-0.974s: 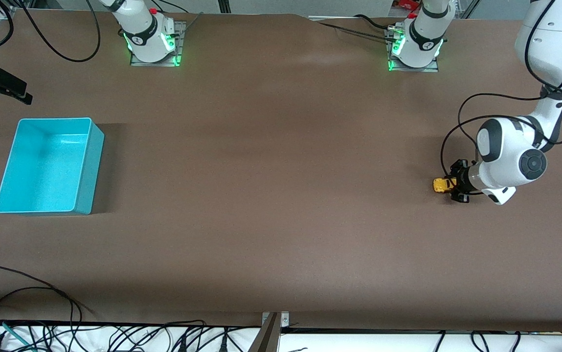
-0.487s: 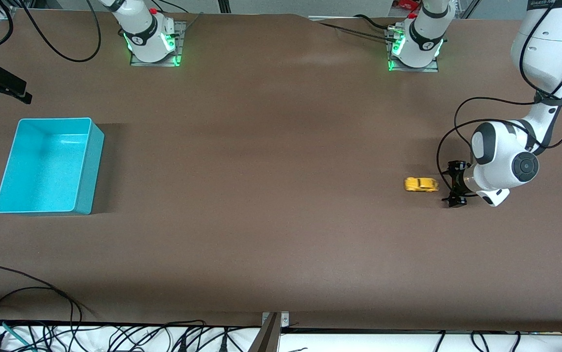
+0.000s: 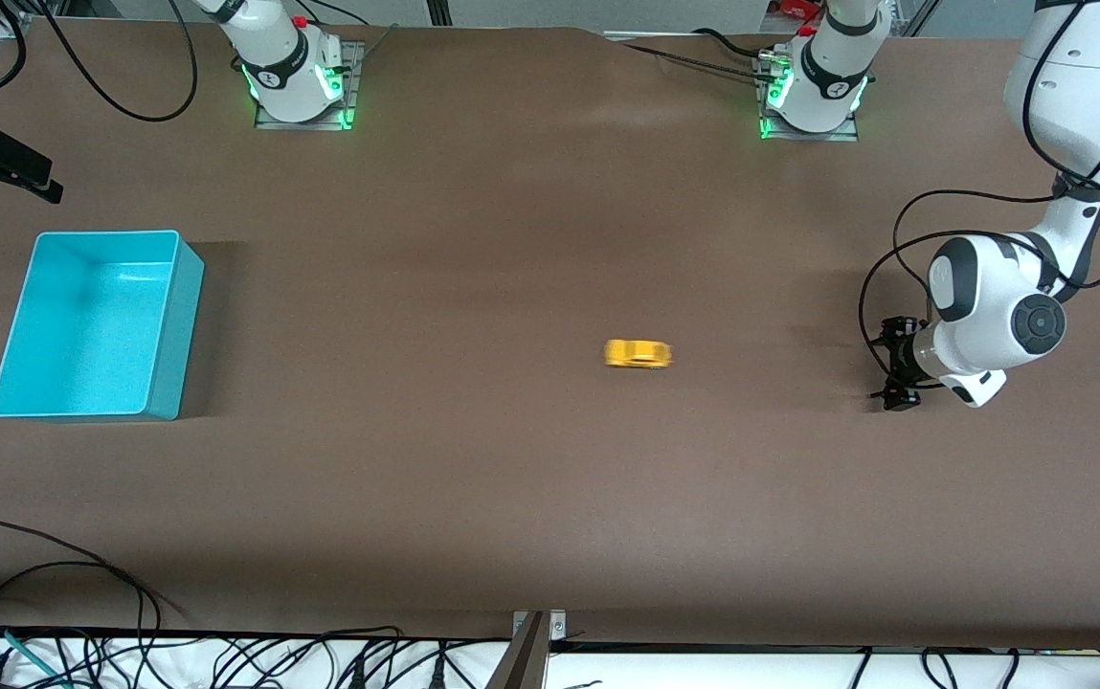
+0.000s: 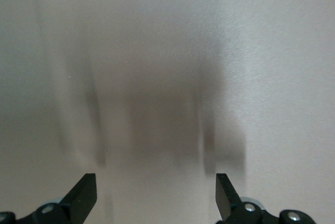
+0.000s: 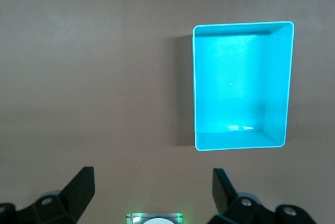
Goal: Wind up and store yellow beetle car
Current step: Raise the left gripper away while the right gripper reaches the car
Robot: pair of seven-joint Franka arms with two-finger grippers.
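A wide brown counter (image 3: pixel 511 498) fills the scene, with both robot bases along its top edge. The yellow beetle car (image 3: pixel 638 353) sits alone on the bare middle of the counter, and nothing touches it. It is well apart from both arms, so it looks set free to run by itself.

The left gripper (image 3: pixel 886 368) is low by the counter at the left arm's end. Its jaws are spread wide and hold nothing.

The turquoise bin (image 3: pixel 176 325) is empty at the right arm's end, well apart from the car, ready to take it. The right gripper (image 5: pixel 154 190) waits high up, looking down on the bin. Its jaws are wide apart and empty too, likely so it can pick up the car.
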